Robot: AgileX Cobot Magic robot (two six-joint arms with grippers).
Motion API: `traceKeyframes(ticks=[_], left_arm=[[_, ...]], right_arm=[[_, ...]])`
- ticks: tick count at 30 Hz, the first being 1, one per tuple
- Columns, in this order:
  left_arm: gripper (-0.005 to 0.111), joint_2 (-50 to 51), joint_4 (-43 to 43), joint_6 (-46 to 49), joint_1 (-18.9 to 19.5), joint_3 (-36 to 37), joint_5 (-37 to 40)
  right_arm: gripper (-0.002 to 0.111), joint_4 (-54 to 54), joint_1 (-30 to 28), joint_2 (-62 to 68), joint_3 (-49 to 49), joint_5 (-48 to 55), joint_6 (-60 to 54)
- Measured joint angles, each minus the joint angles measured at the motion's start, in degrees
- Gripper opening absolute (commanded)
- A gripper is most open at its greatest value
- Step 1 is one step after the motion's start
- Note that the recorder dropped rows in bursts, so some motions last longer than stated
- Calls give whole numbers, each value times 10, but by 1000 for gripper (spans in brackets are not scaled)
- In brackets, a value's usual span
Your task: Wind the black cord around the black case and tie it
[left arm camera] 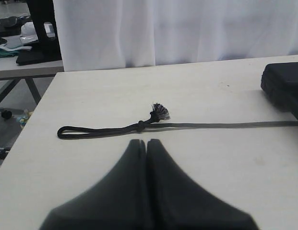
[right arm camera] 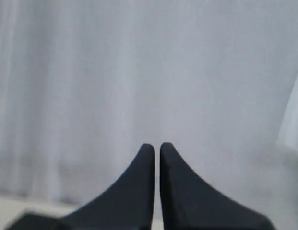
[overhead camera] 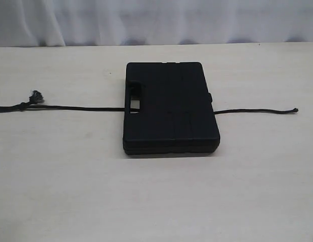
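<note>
One case (overhead camera: 171, 108), one cord (overhead camera: 75, 107)

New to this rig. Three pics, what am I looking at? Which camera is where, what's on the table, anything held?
It is a two-armed robot with a camera on each wrist, plus one camera off the arms. The exterior view shows the pale table alone; no arm is in that picture. On it lies a flat rectangular matte black plastic case with a handle slot. A thin black braided cord passes beneath it, sticking out on both sides, with a knot and frayed tuft at the left end. The left wrist view looks over the left gripper at that tufted end and a corner of the case. The right wrist view shows the right gripper facing a white curtain. Both sets of jaws are shut and hold nothing.
</note>
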Motion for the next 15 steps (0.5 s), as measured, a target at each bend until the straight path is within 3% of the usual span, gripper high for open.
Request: traceKeyframes(ticks=[5, 7, 10, 13, 15], left_arm=[[0, 0, 0, 0, 0, 0, 0], [0, 0, 0, 0, 0, 0, 0], [0, 0, 0, 0, 0, 0, 0], [0, 0, 0, 0, 0, 0, 0], [0, 0, 0, 0, 0, 0, 0]], right_arm=[[4, 0, 0, 0, 0, -204, 176], [5, -9, 0, 0, -20, -218, 233], [14, -64, 0, 12, -99, -126, 293], [47, -154, 0, 74, -232, 71, 373], [60, -172, 0, 146, -319, 210, 385]])
